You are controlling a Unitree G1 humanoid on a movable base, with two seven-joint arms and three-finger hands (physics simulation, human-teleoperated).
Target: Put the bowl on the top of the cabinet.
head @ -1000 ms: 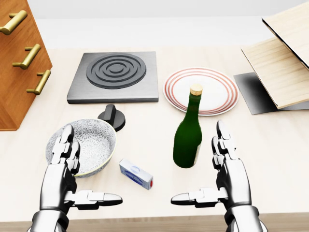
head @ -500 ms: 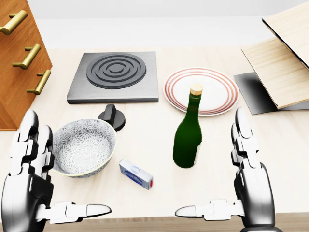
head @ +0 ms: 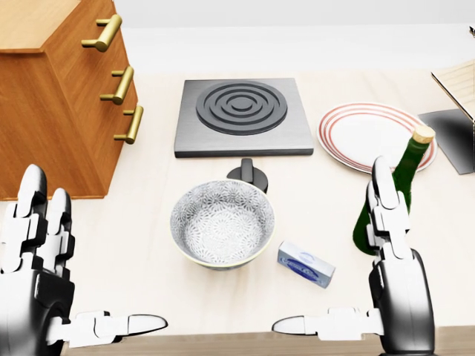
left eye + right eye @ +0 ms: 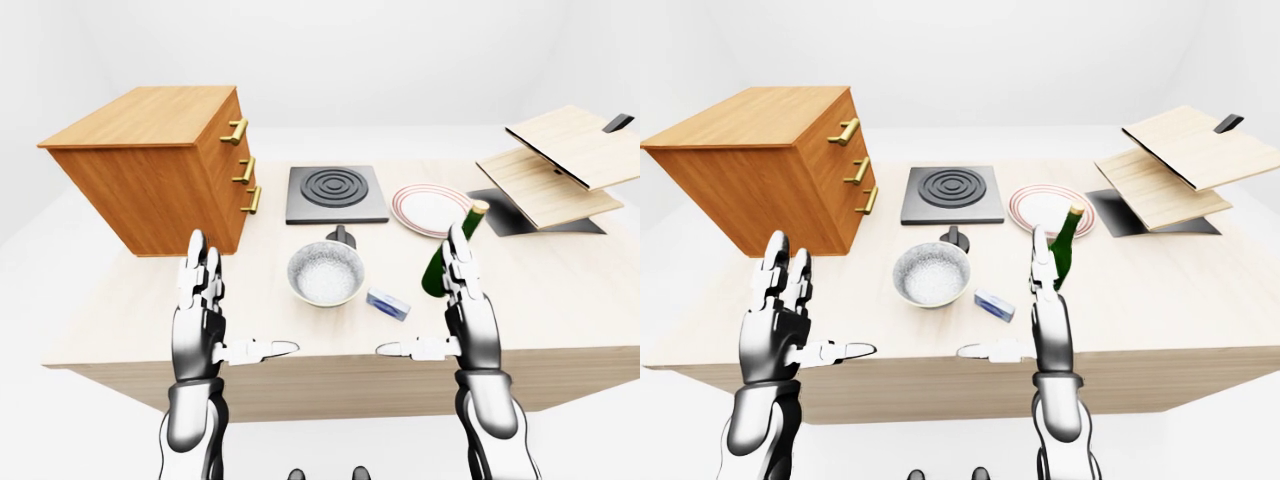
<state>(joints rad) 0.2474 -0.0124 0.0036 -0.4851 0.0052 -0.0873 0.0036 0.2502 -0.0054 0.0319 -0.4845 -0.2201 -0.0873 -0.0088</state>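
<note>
No brand or readable writing shows anywhere; the small blue-and-white box (image 3: 306,265) carries a printed face too blurred to read, and the dark green glass bottle with a cork stopper (image 3: 397,194) shows no label.

The left hand (image 3: 37,285) is raised with its two upper fingers (image 3: 31,215) straight up and the thumb stretched sideways toward the right hand, spread wide, holding and touching nothing. The right hand (image 3: 393,285) mirrors it: fingers (image 3: 386,204) upright, thumb pointing left, wide open and empty. Its fingers overlap the green bottle in the head view, though I cannot tell whether they touch it.

The white patterned ceramic bowl (image 3: 223,223) rests upright on the pale wooden tabletop (image 3: 141,237), between the two hands and just above the thumb tips in the head view, apart from both. The blue box lies just right of it, above the right thumb. The brown wooden cabinet with brass drawer handles (image 4: 150,165) stands above the left fingers, its top bare.
</note>
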